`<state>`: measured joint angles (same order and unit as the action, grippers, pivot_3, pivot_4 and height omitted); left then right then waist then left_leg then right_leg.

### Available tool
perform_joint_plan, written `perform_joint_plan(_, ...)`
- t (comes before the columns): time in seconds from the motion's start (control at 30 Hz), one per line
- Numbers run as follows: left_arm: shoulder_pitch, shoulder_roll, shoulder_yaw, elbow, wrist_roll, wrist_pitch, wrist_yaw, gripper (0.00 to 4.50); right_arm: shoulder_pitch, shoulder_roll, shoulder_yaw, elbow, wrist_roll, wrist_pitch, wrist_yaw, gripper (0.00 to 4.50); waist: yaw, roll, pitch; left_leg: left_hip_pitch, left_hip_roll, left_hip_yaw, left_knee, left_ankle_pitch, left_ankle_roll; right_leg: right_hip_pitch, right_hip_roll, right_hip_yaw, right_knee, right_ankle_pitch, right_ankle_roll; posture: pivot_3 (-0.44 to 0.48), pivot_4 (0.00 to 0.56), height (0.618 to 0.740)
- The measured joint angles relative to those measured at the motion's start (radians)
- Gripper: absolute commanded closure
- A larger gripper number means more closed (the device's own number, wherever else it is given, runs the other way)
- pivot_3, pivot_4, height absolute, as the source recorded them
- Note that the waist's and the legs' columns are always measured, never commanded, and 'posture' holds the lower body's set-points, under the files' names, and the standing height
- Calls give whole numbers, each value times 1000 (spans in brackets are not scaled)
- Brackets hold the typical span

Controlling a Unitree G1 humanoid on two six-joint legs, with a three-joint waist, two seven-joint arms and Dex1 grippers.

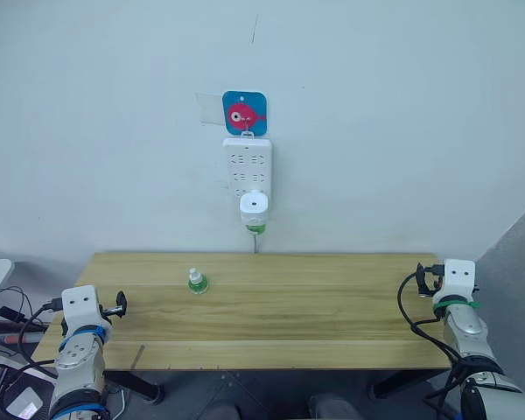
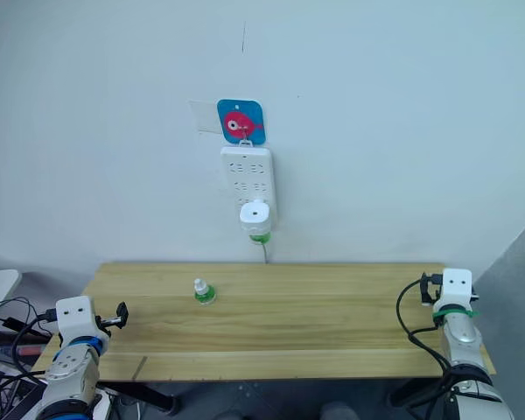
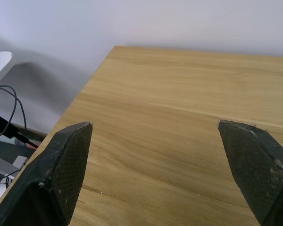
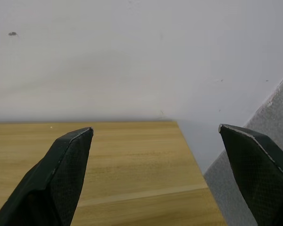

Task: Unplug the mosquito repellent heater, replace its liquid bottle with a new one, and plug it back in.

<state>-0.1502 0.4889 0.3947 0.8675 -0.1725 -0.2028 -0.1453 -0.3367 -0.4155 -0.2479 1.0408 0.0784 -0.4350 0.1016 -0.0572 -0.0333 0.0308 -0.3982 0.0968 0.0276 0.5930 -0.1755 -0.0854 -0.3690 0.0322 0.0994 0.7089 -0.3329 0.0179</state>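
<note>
The heater [image 1: 255, 208] is plugged into the bottom of the power strip [image 1: 248, 166] on the wall, above the desk [image 1: 332, 306]. A green bottle is fitted under the heater. A blue card with a red fish [image 1: 244, 113] hangs just above the strip. A small spare bottle [image 1: 196, 281] stands on the desk, below the strip and a little to its left. The left gripper [image 3: 155, 127] and right gripper [image 4: 155, 129] sit at the desk's two ends, both wide open and holding nothing

A light wooden table [image 1: 332, 306] is set against the wall, with one small green-based bottle [image 1: 196, 281] stood on it
</note>
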Motion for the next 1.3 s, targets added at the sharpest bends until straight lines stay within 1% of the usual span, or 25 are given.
perform_joint_plan(0.13, 14, 1, 0, -19, -1, 1, -7, 0, 10, 4, 11, -39, 0, 1, 8, 35, -1, 0, 0, 0, 0, 0, 0, 0, 0, 0, 0, 0, 0, 0, 0, 16, 43, 740)
perform_joint_plan(0.23, 52, 5, 5, -85, -28, 19, -50, 0, 44, 20, 16, -105, 5, 16, 33, 35, -1, 1, 2, 0, 1, 0, 0, 0, 0, 0, 0, 0, 0, -1, -1, -2, 66, 740)
perform_joint_plan(0.3, 100, 20, 4, -185, -55, 44, -117, 0, 85, 35, 20, -199, 25, 56, 72, 35, -2, 2, 7, 0, 2, 0, -1, -1, -1, 0, 0, 0, 0, -2, 0, -7, 81, 740)
perform_joint_plan(0.43, 168, 95, 9, -421, -115, 127, -241, 0, 174, 38, 44, -492, 104, 216, 181, 35, -1, 6, 25, 0, 2, 1, -1, -1, -1, -1, 0, 1, 2, -4, 0, -19, 106, 740)
perform_joint_plan(0.53, 175, 150, 24, -588, -205, 223, -350, 605, 218, 32, 92, -758, 188, 357, 288, 0, -1, 9, 39, 1, 3, 0, -1, -1, -1, -1, 0, 0, 3, -5, 0, -20, 112, 740)
perform_joint_plan(0.57, 169, 174, 25, -641, -234, 261, -389, 899, 227, 31, 113, -864, 229, 415, 328, 0, -1, 10, 42, 0, 3, 0, -1, -1, -1, -1, 1, 0, 3, -6, 0, -20, 113, 740)
perform_joint_plan(0.67, 115, 221, 22, -741, -290, 355, -458, 1875, 230, 30, 166, -1091, 312, 551, 391, 0, 0, 10, 47, 0, 3, 0, -1, -1, -2, -1, 1, 0, 3, -8, 0, -26, 117, 740)
perform_joint_plan(0.77, 20, 242, -13, -793, -335, 458, -512, 1875, 212, 34, 222, -1238, 359, 671, 402, 0, 1, 7, 57, 0, 2, 0, -1, -2, -2, -1, 1, -1, 3, -9, 0, -34, 120, 740)
perform_joint_plan(0.87, -96, 245, -99, -818, -356, 546, -586, 1875, 164, 47, 281, -1332, 374, 761, 396, 0, 3, 3, 66, -2, 2, 0, 0, -2, -3, -3, 1, -1, 3, -9, 0, -49, 130, 740)
perform_joint_plan(0.97, -225, 247, -192, -793, -352, 589, -679, 1875, 136, 54, 319, -1397, 375, 825, 392, 0, 1, -2, 76, -3, 2, 0, 0, -3, -3, -4, 1, -1, 2, -9, 1, -68, 135, 740)
perform_joint_plan(1.07, -352, 244, -267, -697, -315, 580, -763, 1875, 125, 75, 345, -1434, 379, 878, 382, 0, -2, -3, 84, -4, 2, 0, 0, -4, -3, -4, 1, -1, 1, -10, 1, -90, 142, 740)
perform_joint_plan(1.17, -473, 226, -326, -547, -260, 532, -834, 1875, 118, 81, 367, -1470, 380, 922, 375, 0, -8, -3, 88, -5, 2, 0, 0, -7, -1, -5, 2, -1, 0, -10, 0, -99, 141, 740)
perform_joint_plan(1.3, -570, 202, -359, -395, -204, 461, -906, 1875, 110, 88, 370, -1501, 382, 952, 368, 0, -21, -3, 90, -10, 3, -2, 0, -10, 1, -6, 2, -2, -5, -9, -2, -119, 142, 740)
